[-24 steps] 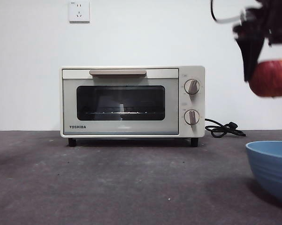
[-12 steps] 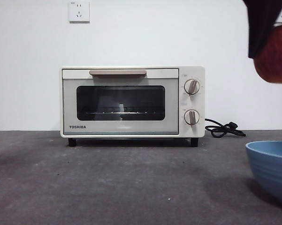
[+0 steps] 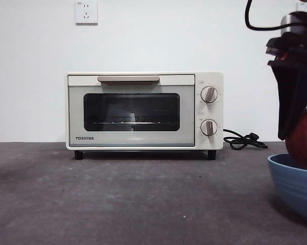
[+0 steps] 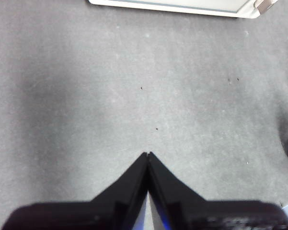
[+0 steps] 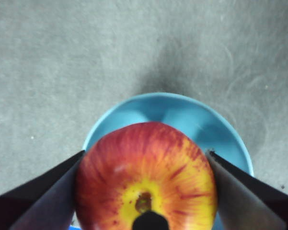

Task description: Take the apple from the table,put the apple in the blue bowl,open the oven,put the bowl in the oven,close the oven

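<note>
Two right gripper jaws pinching the apple over the blue bowl, left gripper pressed together

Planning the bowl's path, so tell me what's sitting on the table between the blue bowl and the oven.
Only bare table shows between the blue bowl and the oven in the front view; the black cord lies farther back.

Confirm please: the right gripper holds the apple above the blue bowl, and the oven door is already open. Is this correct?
Not quite: the oven door is shut, as the front view shows. The rest stands: the right gripper holds the apple above the blue bowl.
</note>
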